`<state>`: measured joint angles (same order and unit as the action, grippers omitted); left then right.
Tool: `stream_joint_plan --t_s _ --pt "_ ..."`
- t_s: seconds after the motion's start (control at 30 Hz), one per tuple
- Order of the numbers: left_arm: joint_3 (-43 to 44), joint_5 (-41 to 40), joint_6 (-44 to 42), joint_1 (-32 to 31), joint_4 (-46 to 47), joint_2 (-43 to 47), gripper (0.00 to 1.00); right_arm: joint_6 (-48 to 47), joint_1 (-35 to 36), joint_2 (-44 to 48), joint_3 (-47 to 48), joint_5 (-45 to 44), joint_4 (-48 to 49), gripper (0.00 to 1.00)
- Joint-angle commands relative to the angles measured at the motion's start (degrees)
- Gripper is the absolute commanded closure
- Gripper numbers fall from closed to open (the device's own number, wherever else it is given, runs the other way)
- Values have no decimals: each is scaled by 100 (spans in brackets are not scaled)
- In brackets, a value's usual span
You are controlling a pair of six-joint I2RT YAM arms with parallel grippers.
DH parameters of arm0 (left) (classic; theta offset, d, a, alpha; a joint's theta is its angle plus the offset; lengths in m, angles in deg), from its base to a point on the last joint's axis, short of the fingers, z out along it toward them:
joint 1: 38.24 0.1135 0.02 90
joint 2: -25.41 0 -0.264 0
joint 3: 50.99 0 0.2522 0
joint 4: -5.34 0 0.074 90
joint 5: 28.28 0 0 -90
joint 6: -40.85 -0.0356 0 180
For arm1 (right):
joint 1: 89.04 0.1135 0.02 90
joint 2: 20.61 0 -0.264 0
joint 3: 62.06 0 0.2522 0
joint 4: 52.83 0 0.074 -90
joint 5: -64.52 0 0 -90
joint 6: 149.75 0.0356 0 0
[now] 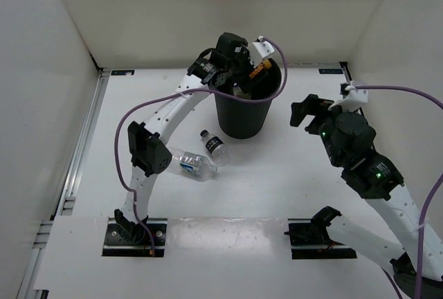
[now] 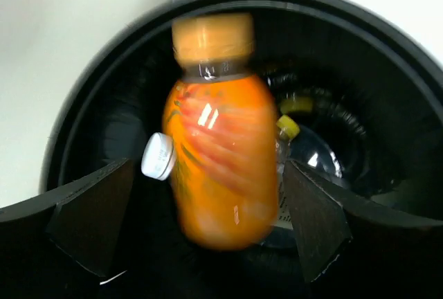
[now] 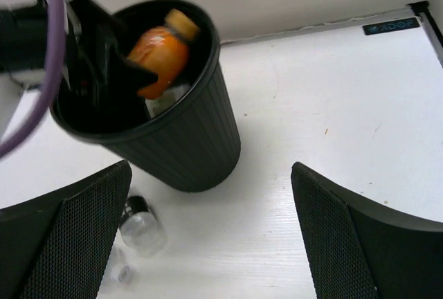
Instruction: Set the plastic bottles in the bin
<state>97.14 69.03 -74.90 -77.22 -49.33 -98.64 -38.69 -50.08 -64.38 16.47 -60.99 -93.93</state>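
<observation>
Left fingers (image 2: 90, 223) spread, clear of the orange bottle (image 2: 221, 167) between them, letting it drop into the bin (image 2: 374, 91) beneath; right fingers (image 3: 69, 237) spread, empty.

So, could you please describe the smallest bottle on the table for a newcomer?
Start at the round black bin on the far side of the table. Two bottles sit just in front of it. Yours is the tiny black-capped bottle nearer the bin, much shorter than the blue-labelled bottle.
</observation>
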Motion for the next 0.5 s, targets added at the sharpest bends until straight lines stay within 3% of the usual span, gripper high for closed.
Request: stream_joint_plan --t_s 0.0,0.17,0.3,0.4,0.47 --pt "143 139 229 -39 250 803 0 -593 -20 -184 70 623 -53 1" --pt "143 -185 343 -92 302 1242 0 -980 -20 -685 430 1159 -53 1" --pt "406 -1613 712 -92 364 1620 0 -1490 120 -1272 834 2353 -53 1" --pt "276 -2153 765 320 364 2138 0 -1692 330 -1851 1054 3064 -1 1" --pt "-284 -2234 765 899 364 2646 0 -1859 480 -2257 1325 3312 0 1"
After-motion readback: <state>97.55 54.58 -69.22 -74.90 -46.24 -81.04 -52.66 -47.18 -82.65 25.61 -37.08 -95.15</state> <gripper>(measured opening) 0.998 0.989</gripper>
